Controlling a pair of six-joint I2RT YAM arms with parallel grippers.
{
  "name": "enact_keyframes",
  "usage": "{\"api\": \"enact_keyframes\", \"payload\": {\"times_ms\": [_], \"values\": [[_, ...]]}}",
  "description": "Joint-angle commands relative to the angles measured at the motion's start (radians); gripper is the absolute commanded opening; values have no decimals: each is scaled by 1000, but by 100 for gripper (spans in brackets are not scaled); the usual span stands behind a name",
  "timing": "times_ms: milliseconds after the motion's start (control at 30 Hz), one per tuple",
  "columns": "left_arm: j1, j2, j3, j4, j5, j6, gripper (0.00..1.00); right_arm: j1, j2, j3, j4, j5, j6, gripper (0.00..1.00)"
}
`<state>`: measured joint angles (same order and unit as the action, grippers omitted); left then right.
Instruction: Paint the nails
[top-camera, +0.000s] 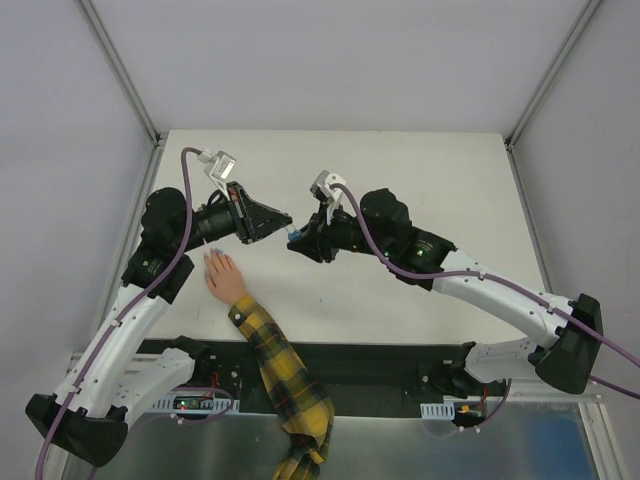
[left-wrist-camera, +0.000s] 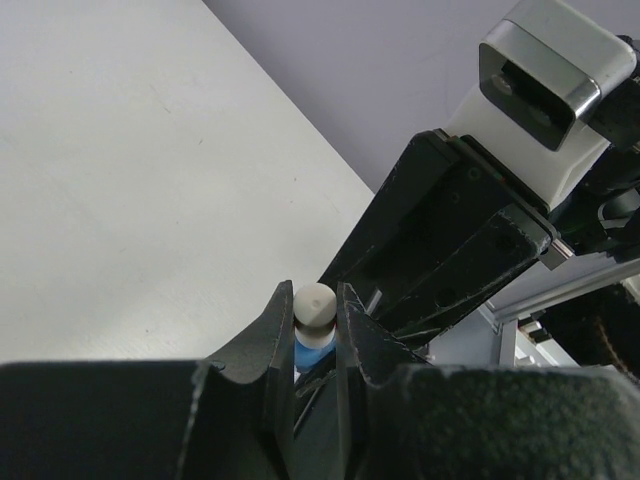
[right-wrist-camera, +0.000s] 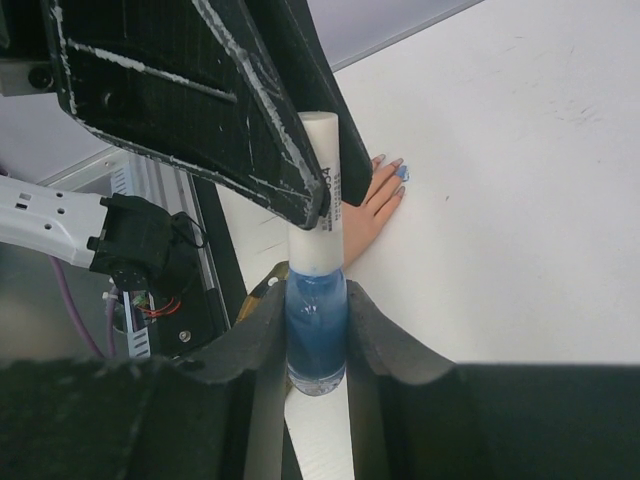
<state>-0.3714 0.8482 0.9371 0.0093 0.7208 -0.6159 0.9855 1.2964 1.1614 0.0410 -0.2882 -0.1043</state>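
nearest, the yellow-and-black plaid fabric sleeve (top-camera: 275, 365) crosses the front edge of the white worktop (top-camera: 400, 160). its small peach-skinned hand (top-camera: 222, 275) lies flat, and the nails (right-wrist-camera: 398, 170), some tinted light blue, point away. further back, raised off the worktop, the right gripper (right-wrist-camera: 317, 300) pinches a small clear bottle of blue polish (right-wrist-camera: 316, 335). the left gripper (left-wrist-camera: 315, 300) pinches its white cylindrical cap (left-wrist-camera: 314, 303).

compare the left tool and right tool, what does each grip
The left tool is shut on the white cap; the right tool on the blue bottle. The left tool reaches in from the left, the right tool from the right. Both are shut, tips close together.
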Motion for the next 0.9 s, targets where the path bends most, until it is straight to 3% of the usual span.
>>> {"api": "enact_keyframes", "payload": {"times_ms": [0, 367, 567, 700, 733, 867], "values": [[-17, 0, -44, -22, 92, 50, 0, 5, -35, 84, 201, 23, 18, 1], [-17, -20, -132, 176, 238, -1, 0, 4, -95, 43, 364, -14, 34, 0], [-17, 0, -121, 219, 350, 12, 0, -2, -82, 78, 367, -162, 72, 1], [-18, -5, -152, 405, 491, -60, 0, -38, -52, 66, 566, -513, 280, 0], [-20, -17, -153, 426, 499, -65, 0, -38, -45, 54, 680, -544, 382, 0], [-44, -54, -152, 485, 513, -58, 0, -39, -16, 58, 864, -578, 546, 1]]}}
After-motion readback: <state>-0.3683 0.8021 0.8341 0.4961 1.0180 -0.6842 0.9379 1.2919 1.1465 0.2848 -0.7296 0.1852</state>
